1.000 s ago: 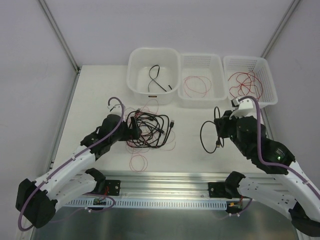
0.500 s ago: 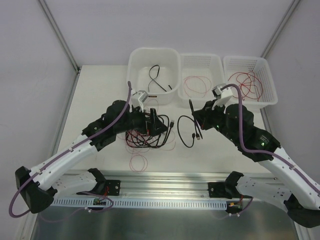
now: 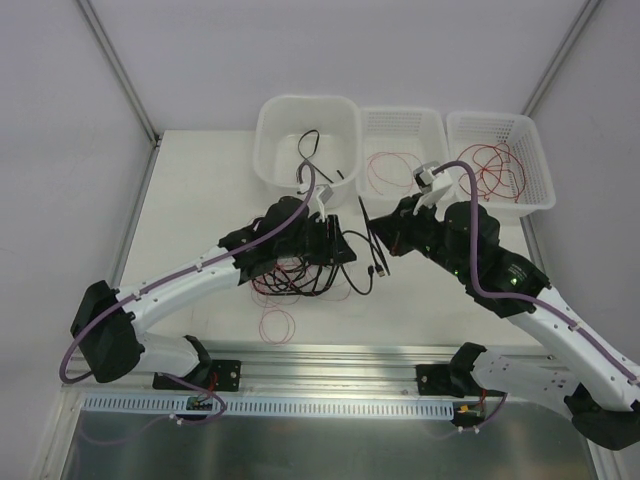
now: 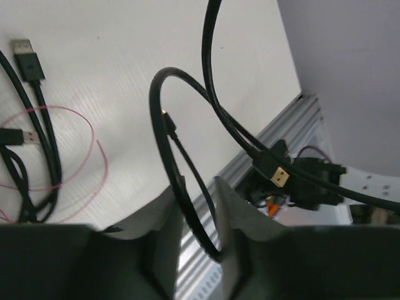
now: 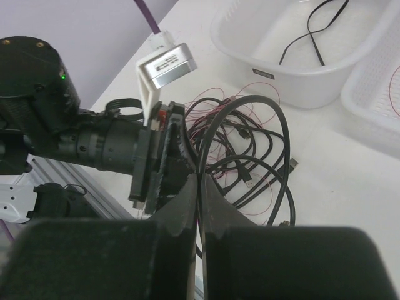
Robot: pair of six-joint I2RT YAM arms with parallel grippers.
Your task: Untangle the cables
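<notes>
Right gripper (image 5: 200,180): the jaws are pressed together on a black cable (image 5: 250,97), which rises from the tips in a wide loop and drops back toward the tangle (image 3: 295,272).

Left gripper (image 4: 197,190): a narrow gap is seen between the fingers (image 4: 156,237), and a black strand is run through it. Whether the strand is pinched cannot be told, nor whether it belongs to the same cable.

Both grippers are held near each other over the table (image 3: 200,200), at the right side of the tangle.

Progress, as judged: partly done.
- Sorted: a lone cable (image 3: 308,150) is laid in the tub (image 3: 275,120), a red wire (image 3: 390,172) in the middle basket (image 3: 400,112), and a bundle of red wires (image 3: 490,165) in the right basket (image 3: 540,170).
- Left: the tangle on the table, where several black cables with plug ends are interlaced with thin red wires.
- A small red loop (image 3: 277,325) is seen lying apart, nearer the front edge.

The gripped cable is judged to be fully drawn out, and most of the black cables are judged to be unsorted
</notes>
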